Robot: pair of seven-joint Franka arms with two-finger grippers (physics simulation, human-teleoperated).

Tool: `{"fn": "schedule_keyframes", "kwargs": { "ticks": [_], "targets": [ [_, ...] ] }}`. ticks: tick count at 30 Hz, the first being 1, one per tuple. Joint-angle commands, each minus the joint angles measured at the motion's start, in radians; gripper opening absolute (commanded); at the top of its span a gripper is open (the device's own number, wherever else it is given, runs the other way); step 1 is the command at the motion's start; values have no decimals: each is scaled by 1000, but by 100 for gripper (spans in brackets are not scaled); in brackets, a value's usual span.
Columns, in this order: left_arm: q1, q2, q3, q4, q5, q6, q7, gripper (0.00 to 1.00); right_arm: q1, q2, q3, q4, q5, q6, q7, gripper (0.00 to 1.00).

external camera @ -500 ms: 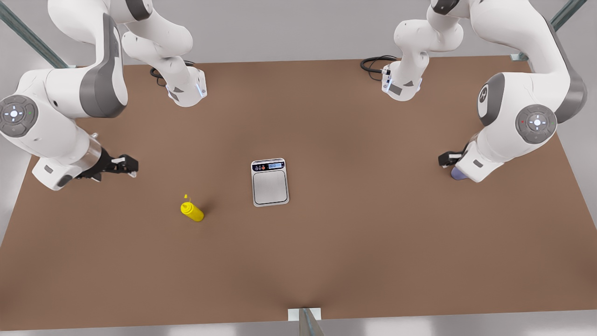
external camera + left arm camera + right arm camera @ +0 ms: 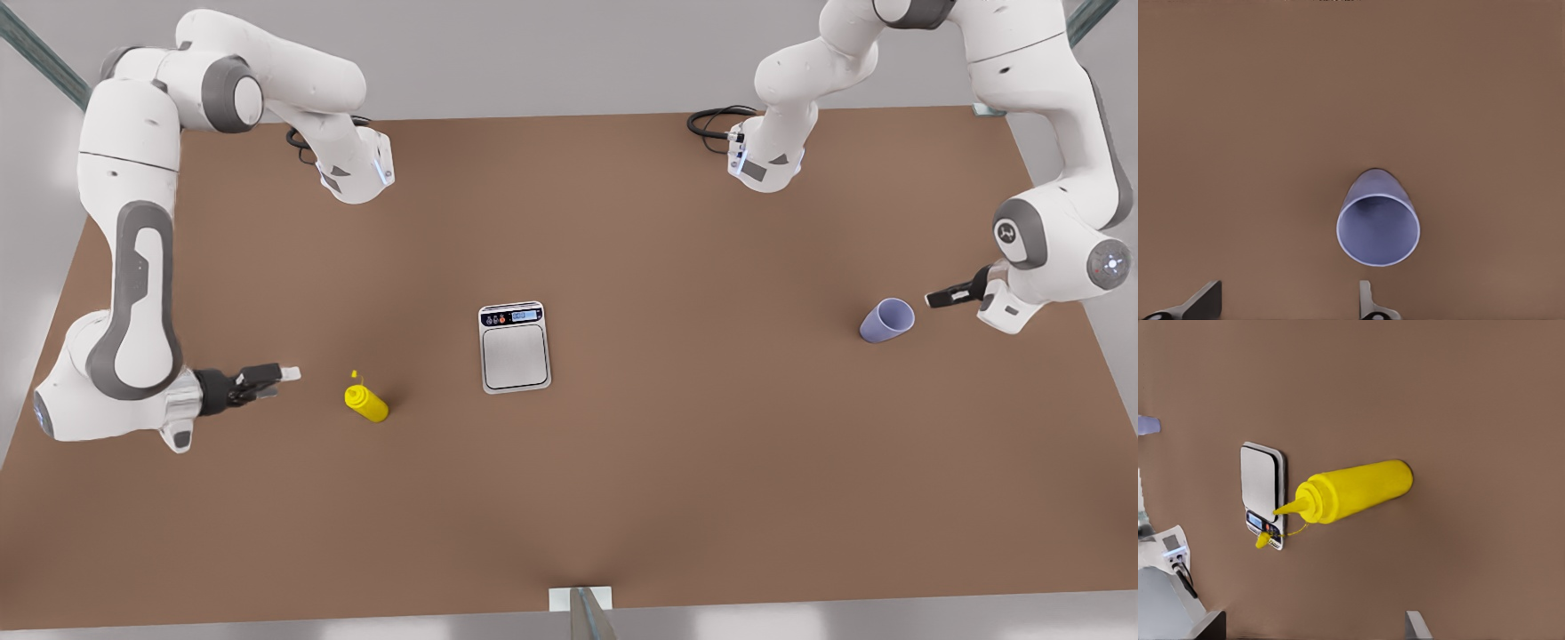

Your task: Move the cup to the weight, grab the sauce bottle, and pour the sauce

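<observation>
On the brown desk (image 2: 622, 489) we log: cup (image 2: 886, 319), weight (image 2: 515, 348), sauce bottle (image 2: 365, 401) well apart | left hand (image 2: 935, 298) by cup, fingers apart | right hand (image 2: 283, 373) by bottle, fingers apart | grey walls.

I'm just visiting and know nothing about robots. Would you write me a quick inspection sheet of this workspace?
Surface: brown table, flat.
Job's things: cup upright near the front view's right edge; weight mid-table, plate bare; sauce bottle at the front view's left, standing apart from the weight.
Clutter: nothing seen.
Grippers: left gripper beside the cup, open, not touching; right gripper beside the sauce bottle, open, not touching.
Cables: black cable coiled by one arm base, another by the other.
Surroundings: grey floor, metal frame bars.
</observation>
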Motion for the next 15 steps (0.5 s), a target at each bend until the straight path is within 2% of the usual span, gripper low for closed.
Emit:
{"fn": "schedule_keyframes", "kwargs": {
  "ticks": [1, 2, 6, 8, 15],
  "targets": [
    [-5, 3, 1, -16, -16, 173, 464, 100, -23, 50, 0, 0, 126, -79, -1433, 100],
    [-6, 15, -1, -16, -72, 182, 464, 100, -23, 89, 0, 0, 129, -83, -1581, 100],
    [4, 67, -1, -36, -79, 205, 464, 100, -22, 138, 2, -13, 199, -122, -2142, 100],
    [4, 67, -1, -62, -79, 205, 464, 100, -29, 150, 2, -19, 204, -122, -2235, 100],
    [12, 118, -1, -84, -78, 225, 464, 100, -69, 209, -4, -8, 357, -62, -2231, 100]
  ]
}}
